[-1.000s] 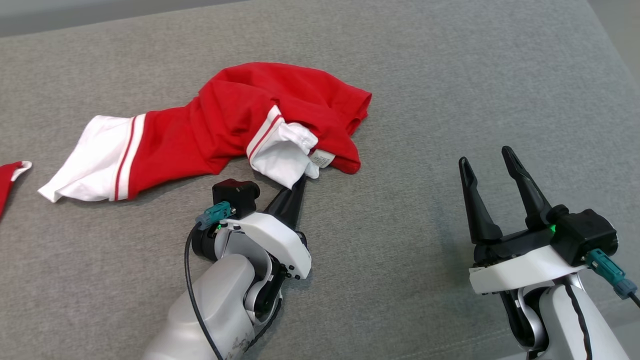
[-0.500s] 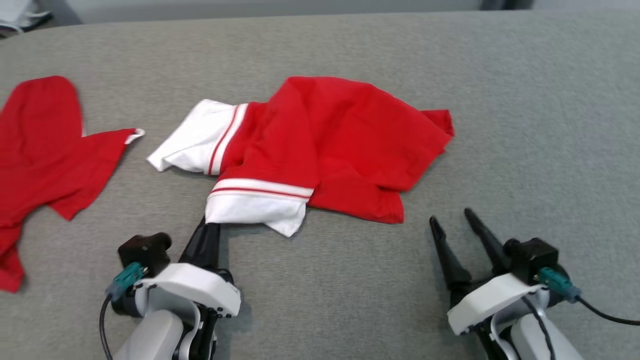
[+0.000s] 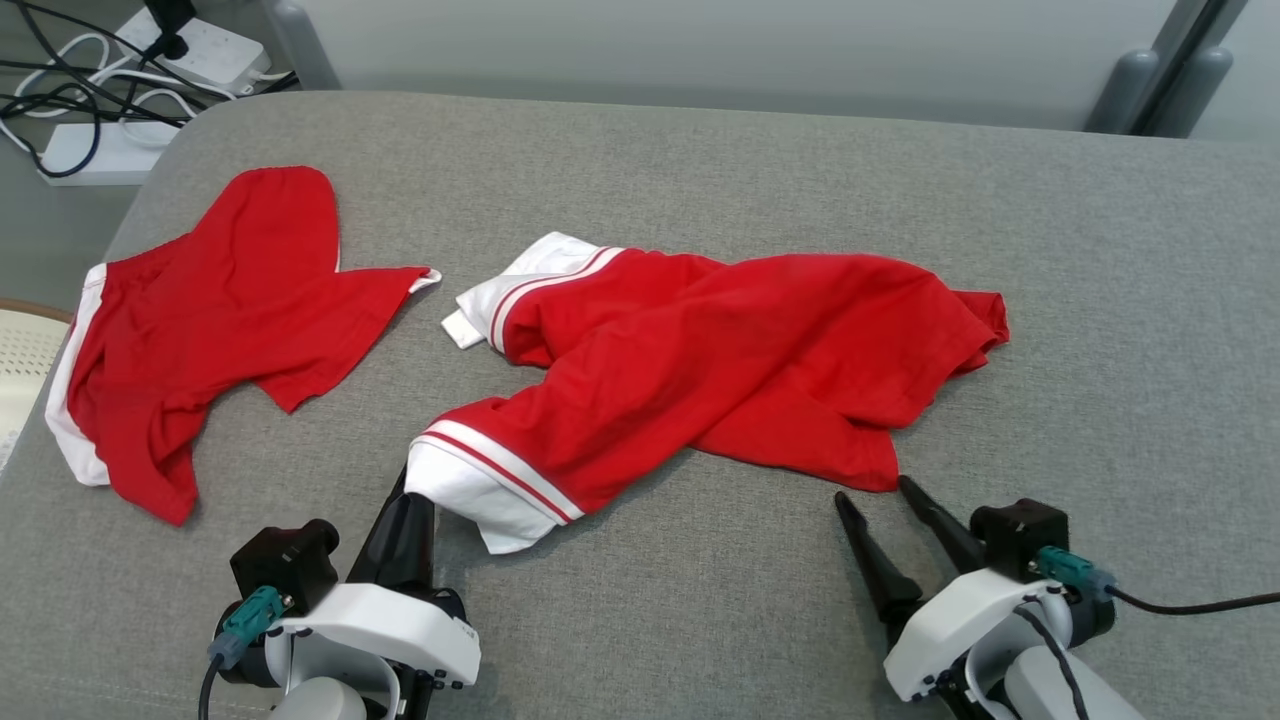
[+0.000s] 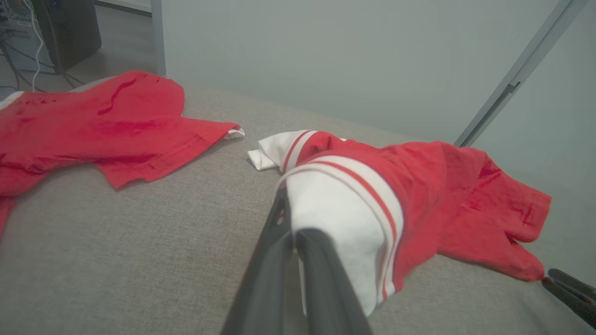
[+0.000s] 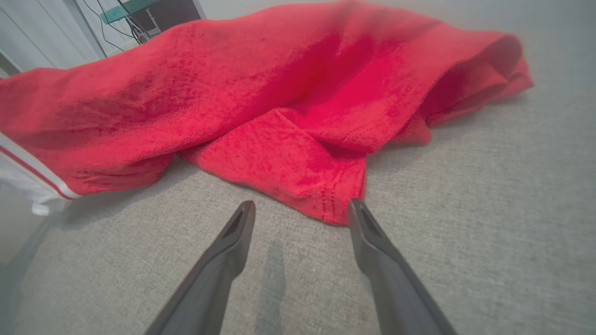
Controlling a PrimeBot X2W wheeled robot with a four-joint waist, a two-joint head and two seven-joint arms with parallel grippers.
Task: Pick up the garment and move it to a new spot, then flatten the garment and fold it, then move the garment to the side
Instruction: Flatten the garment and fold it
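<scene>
The garment (image 3: 720, 350) is red with white, red-striped cuffs and lies stretched out in loose folds across the grey cushioned surface (image 3: 1100, 330). My left gripper (image 3: 405, 500) is shut on its near white cuff (image 4: 340, 209), which drapes over the fingers in the left wrist view. My right gripper (image 3: 872, 490) stands open just short of the garment's near red hem corner (image 5: 326, 204), with nothing between its fingers (image 5: 233, 242). In the right wrist view the red cloth (image 5: 279, 102) rises in front of that gripper (image 5: 300, 204).
A second red garment (image 3: 200, 310) lies spread at the far left of the surface. Power strips and cables (image 3: 120, 90) sit on the floor beyond the back left corner. A pale round object (image 3: 20, 350) shows at the left edge. Grey posts (image 3: 1150, 90) stand at the back right.
The head camera has moved, so the whole picture shifted. The garment went from a bunched heap to a longer spread while my left gripper kept its cuff. My right gripper stayed open.
</scene>
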